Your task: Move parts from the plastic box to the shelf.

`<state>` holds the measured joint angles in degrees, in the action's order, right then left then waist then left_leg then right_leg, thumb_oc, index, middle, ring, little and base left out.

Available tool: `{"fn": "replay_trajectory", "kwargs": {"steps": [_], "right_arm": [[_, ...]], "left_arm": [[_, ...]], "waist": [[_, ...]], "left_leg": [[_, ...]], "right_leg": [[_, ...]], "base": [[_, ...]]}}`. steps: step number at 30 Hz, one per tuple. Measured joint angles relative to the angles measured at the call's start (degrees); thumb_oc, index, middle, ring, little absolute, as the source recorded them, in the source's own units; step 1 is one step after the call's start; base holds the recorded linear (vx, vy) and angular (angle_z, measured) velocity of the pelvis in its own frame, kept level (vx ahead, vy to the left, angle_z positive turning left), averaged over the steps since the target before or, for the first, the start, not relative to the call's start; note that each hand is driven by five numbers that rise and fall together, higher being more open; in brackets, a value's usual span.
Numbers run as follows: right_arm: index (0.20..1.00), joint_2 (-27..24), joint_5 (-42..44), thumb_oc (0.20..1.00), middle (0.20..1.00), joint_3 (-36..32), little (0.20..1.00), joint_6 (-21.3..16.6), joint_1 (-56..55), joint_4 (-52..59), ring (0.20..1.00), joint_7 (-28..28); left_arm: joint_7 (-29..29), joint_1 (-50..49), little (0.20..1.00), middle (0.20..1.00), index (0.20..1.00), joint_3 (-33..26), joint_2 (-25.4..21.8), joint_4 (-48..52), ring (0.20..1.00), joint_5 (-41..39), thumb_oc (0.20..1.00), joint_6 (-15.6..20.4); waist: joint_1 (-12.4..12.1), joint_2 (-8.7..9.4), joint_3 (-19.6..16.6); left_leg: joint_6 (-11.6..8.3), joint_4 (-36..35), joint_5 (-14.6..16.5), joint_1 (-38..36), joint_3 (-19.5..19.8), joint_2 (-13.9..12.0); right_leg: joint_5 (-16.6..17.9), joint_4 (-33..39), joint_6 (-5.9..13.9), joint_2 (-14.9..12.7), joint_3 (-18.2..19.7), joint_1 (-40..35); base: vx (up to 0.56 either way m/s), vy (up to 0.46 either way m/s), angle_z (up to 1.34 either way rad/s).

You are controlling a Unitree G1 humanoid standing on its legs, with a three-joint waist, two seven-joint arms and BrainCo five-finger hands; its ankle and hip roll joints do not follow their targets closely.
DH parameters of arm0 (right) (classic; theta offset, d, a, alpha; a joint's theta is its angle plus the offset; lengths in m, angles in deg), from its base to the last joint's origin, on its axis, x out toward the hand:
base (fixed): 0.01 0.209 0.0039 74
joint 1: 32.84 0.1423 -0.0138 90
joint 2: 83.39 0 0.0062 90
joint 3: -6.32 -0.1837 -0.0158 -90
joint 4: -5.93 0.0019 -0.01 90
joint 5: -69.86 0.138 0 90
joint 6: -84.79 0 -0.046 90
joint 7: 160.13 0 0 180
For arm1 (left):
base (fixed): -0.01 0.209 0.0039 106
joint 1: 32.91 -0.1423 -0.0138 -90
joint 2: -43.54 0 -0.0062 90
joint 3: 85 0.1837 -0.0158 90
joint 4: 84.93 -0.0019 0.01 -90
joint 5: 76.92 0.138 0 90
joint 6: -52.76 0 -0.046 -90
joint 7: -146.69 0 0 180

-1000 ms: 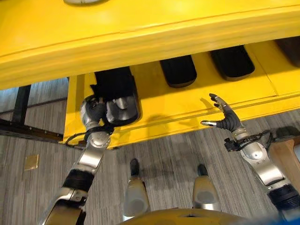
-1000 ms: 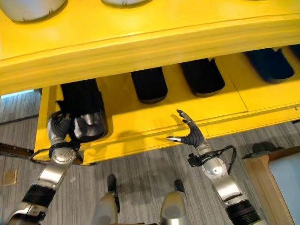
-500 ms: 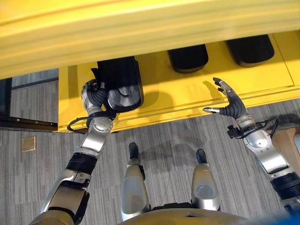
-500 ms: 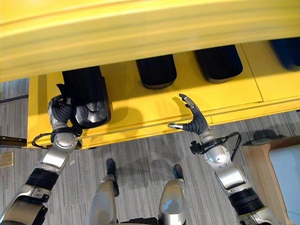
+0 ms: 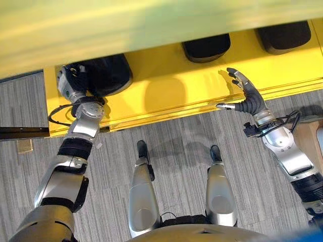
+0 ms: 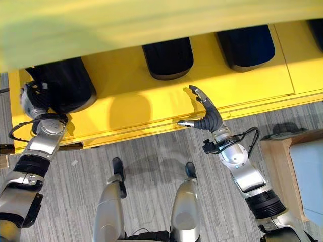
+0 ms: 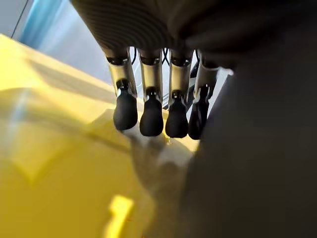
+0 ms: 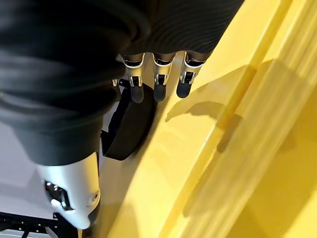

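Fingers [image 7: 152, 111] of my left hand [image 5: 70, 83] are curled closed on the edge of the black part [image 5: 103, 75] on the yellow shelf [image 5: 171, 88]; my right hand [image 5: 246, 103] hovers spread. No writing I can read.

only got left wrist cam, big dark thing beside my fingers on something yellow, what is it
Observer: A black rounded part lying at the left end of the lower yellow shelf; the left hand is against its left side.
Operator: any others on there
Observer: At least three more of the same kind, in a row to the right.
Operator: wheres the right hand
Observer: The right hand is open and empty at the shelf's front edge, between the first two of those.
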<state>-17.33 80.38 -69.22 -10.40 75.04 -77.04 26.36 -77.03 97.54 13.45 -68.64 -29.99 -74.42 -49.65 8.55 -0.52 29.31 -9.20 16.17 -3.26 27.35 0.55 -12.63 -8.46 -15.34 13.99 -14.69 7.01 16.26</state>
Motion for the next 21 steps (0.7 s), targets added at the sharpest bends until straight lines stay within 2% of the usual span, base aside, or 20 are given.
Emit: {"fn": "replay_trajectory", "kwargs": {"steps": [6,11,16,21], "right_arm": [[1.0,-1.8,1.4,1.0,1.0,0.4,1.0,0.9,0.7,1.1,1.0,-0.4],[1.0,-1.8,2.5,1.0,1.0,1.8,1.0,1.2,2.9,1.1,1.0,-0.8],[1.0,-1.8,3.9,1.0,1.0,2.8,1.0,1.2,3.9,1.1,1.0,-0.8],[1.0,-2.8,3.9,1.0,1.0,3.2,1.0,1.1,5.0,1.1,1.0,0.0]], "left_arm": [[-0.4,4.1,0.2,0.2,0.2,0.5,-2.7,-2.7,0.2,0.8,0.2,-1.6],[-0.9,9.4,0.2,0.2,0.2,5.6,-7.5,-5.1,0.2,3.9,0.2,-4.8],[-1.2,13.5,0.2,0.2,0.2,8.6,-8.3,-8.0,0.2,9.4,0.2,-5.4],[-0.8,15.4,0.2,0.2,0.2,11.2,-8.6,-8.0,0.2,10.2,0.2,-5.8]], "waist": [[0.3,0.97,0.5],[1.3,1.83,1.0],[1.5,2.32,1.3],[1.5,2.34,1.3]], "left_leg": [[0.0,1.3,0.5,1.7,-0.1,-0.1],[0.11,3.0,1.1,3.9,-0.2,-0.2],[0.04,3.1,1.2,4.0,-0.4,-0.2],[0.04,3.3,1.2,4.8,-0.6,-0.2]], "right_leg": [[0.0,-0.4,-0.01,0.0,0.3,1.4],[0.3,-0.8,-0.01,0.1,0.6,3.3],[0.4,-0.7,0.01,0.1,0.9,3.5],[0.4,-0.8,0.03,0.1,1.3,4.4]], "base": [[-0.05,0.012,-0.02],[-0.05,0.014,-0.03],[-0.02,0.01,-0.02],[-0.03,0.002,-0.02]]}}
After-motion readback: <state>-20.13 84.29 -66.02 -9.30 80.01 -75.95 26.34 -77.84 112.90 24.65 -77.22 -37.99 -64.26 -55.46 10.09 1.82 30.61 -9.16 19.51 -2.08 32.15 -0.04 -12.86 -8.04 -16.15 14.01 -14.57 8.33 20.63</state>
